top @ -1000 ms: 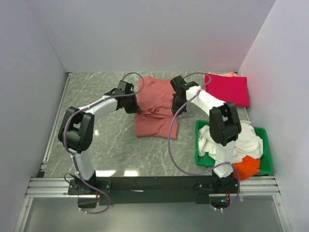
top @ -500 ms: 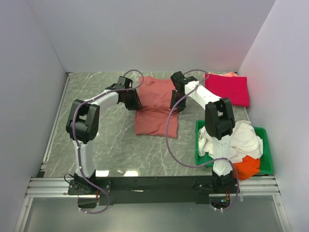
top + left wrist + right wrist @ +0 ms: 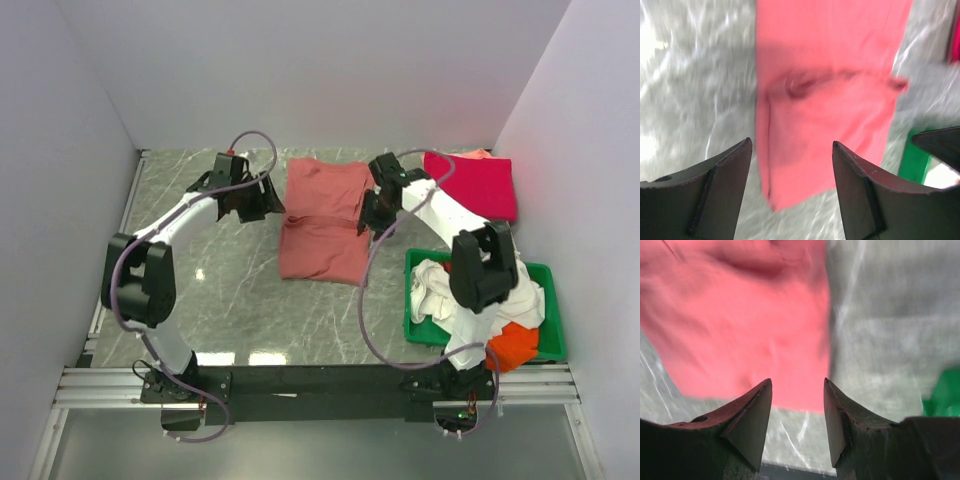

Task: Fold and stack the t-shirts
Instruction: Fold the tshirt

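T-shirts, 1 salmon-red [image 3: 322, 222], 1 crimson [image 3: 478, 186], 1 white [image 3: 527, 292], 1 orange [image 3: 513, 346], are lying about as left claw [image 3: 791, 145] and right claw [image 3: 797, 382] are gaping empty.

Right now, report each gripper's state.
The left gripper is open, holding nothing.
The right gripper is open, holding nothing.
Neither grips the dusty salmon-red cloth t-shirt.

Table [image 3: 230, 290]: grey marble-look slab, polished, throwing glare. The tray [image 3: 412, 325] on it is smooth green plastic with a slight sheen. Salmon shirt [image 3: 322, 215] left of the tray is soft matt cloth, creased, as are the crimson shirt [image 3: 472, 185] behind the tray and the white shirt [image 3: 432, 290] and orange shirt [image 3: 512, 345] in it. Rail [image 3: 100, 386] nearer than the tray: bare ribbed aluminium.
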`<state>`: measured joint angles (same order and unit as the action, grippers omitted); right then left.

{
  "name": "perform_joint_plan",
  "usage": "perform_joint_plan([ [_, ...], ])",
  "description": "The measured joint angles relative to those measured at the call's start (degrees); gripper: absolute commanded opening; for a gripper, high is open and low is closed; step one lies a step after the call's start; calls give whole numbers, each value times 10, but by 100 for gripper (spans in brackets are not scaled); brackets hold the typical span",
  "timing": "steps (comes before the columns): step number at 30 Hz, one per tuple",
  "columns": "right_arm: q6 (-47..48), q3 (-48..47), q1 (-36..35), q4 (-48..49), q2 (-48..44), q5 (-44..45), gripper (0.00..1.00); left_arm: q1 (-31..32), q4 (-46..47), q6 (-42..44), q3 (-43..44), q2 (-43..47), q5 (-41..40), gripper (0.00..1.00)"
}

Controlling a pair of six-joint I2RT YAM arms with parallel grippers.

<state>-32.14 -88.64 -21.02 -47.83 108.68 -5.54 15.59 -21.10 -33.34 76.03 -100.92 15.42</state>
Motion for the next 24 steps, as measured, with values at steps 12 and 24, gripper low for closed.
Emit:
perform_joint_plan([
  [12, -56, 262, -53, 102, -123, -62, 49, 17, -13, 42, -179, 45, 61, 69],
  [24, -77, 313, -56, 151, -121, -54, 45, 30, -18, 59, -198, 46, 93, 70],
])
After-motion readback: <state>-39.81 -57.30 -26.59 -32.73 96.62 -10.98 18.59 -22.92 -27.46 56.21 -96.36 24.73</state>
